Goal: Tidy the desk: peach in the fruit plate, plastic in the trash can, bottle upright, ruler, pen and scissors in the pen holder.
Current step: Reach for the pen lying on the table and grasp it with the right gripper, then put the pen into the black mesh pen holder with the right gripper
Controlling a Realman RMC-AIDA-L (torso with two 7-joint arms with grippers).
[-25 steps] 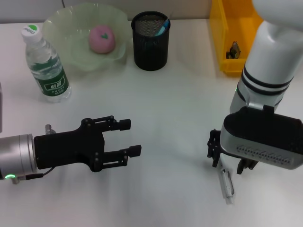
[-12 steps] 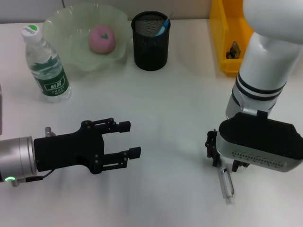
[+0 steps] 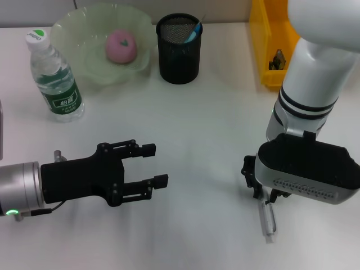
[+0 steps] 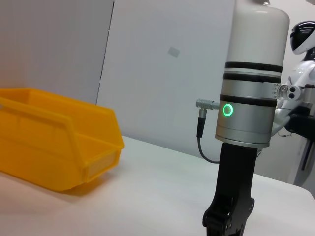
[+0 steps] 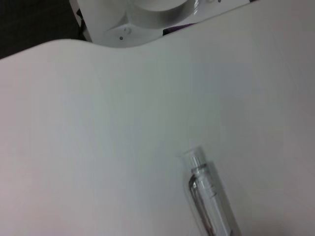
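Observation:
The slim clear-barrelled pen (image 3: 268,220) (image 5: 209,199) lies flat on the white desk (image 3: 208,124) near its front right. My right gripper (image 3: 262,192) hangs straight over the pen's far end, its fingers mostly hidden under the wrist body. My left gripper (image 3: 156,165) hovers open and empty over the front left of the desk. The pink peach (image 3: 121,46) sits in the pale green fruit plate (image 3: 73,28). The bottle (image 3: 53,79) stands upright. Blue scissors handles (image 3: 194,31) stick out of the black mesh pen holder (image 3: 179,53). I cannot make out the ruler.
The yellow trash can (image 3: 269,39) (image 4: 59,147) stands at the back right with a small dark crumpled piece (image 3: 278,59) inside. My right arm (image 4: 251,98) rises as a tall column in the left wrist view. A grey object (image 3: 1,129) shows at the left edge.
My right gripper has shifted slightly left and down onto the pen's far end. The left gripper has stayed where it was.

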